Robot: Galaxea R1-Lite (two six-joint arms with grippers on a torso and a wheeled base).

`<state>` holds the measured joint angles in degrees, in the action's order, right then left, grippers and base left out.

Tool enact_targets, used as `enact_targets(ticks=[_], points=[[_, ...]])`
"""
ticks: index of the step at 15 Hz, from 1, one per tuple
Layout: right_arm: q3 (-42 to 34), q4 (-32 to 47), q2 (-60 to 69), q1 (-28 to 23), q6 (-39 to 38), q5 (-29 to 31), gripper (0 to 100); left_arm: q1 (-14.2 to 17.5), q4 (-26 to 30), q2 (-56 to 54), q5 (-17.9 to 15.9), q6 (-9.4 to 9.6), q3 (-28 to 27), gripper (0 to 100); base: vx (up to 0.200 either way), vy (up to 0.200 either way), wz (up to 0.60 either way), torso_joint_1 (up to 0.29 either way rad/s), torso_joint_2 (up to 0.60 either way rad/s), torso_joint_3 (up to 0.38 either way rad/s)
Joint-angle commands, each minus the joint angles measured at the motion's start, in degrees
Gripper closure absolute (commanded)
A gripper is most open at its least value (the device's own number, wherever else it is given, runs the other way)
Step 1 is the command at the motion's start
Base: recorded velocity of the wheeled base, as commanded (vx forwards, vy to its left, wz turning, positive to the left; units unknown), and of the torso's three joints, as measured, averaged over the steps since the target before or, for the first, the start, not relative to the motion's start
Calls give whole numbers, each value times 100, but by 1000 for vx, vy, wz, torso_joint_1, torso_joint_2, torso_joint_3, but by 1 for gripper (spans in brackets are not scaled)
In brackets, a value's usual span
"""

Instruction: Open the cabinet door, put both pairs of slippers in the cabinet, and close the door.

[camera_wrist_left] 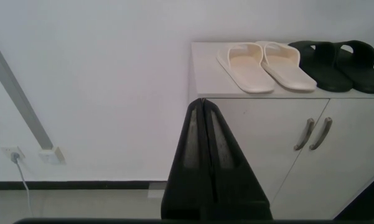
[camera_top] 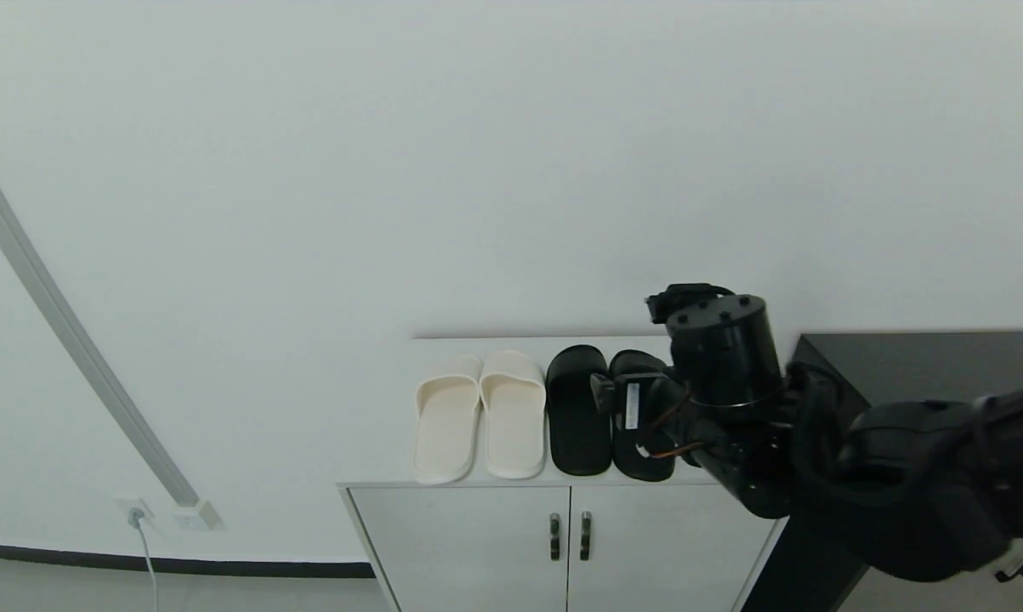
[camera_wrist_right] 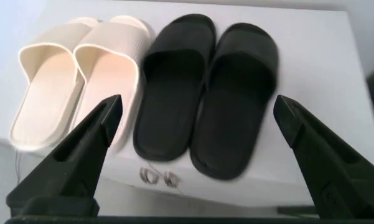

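A cream pair of slippers (camera_top: 477, 416) (camera_wrist_right: 74, 74) and a black pair of slippers (camera_top: 577, 412) (camera_wrist_right: 205, 93) lie side by side on top of the white cabinet (camera_top: 460, 544). Both of its doors are closed, the two handles (camera_top: 569, 535) (camera_wrist_left: 312, 134) meeting in the middle. My right gripper (camera_wrist_right: 198, 106) hangs open above the black pair, fingers spread wide, nothing in it. In the head view, the right wrist (camera_top: 715, 357) covers part of the right black slipper. My left gripper (camera_wrist_left: 203, 109) is shut and empty, out to the left of the cabinet front, higher than the cabinet top.
A black table (camera_top: 928, 357) stands against the cabinet's right side. On the wall to the left run a slanted cable duct (camera_top: 60, 323) and a socket (camera_top: 137, 512) with a plugged-in cord. Bare floor lies left of the cabinet.
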<state>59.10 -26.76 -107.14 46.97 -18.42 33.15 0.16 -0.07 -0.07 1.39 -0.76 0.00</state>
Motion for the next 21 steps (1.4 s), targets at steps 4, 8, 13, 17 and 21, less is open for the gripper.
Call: enact_targets(ticks=[4, 8, 13, 17, 21], points=[[858, -532, -1669, -320, 14, 324, 0, 2, -1, 7, 2, 5, 0, 100, 0, 0, 0, 0, 0, 0], [1025, -840, -2162, -390, 67, 430, 0, 2, -1, 7, 2, 5, 0, 100, 0, 0, 0, 0, 0, 0], [1947, -805, -2891, -698, 154, 553, 0, 2, -1, 7, 2, 5, 0, 100, 0, 0, 0, 0, 0, 0], [2747, -726, -3445, -839, 234, 553, 0, 2, -1, 7, 2, 5, 0, 100, 0, 0, 0, 0, 0, 0], [3143, -576, -3585, -891, 234, 544, 0, 2, -1, 7, 2, 5, 0, 100, 0, 0, 0, 0, 0, 0]])
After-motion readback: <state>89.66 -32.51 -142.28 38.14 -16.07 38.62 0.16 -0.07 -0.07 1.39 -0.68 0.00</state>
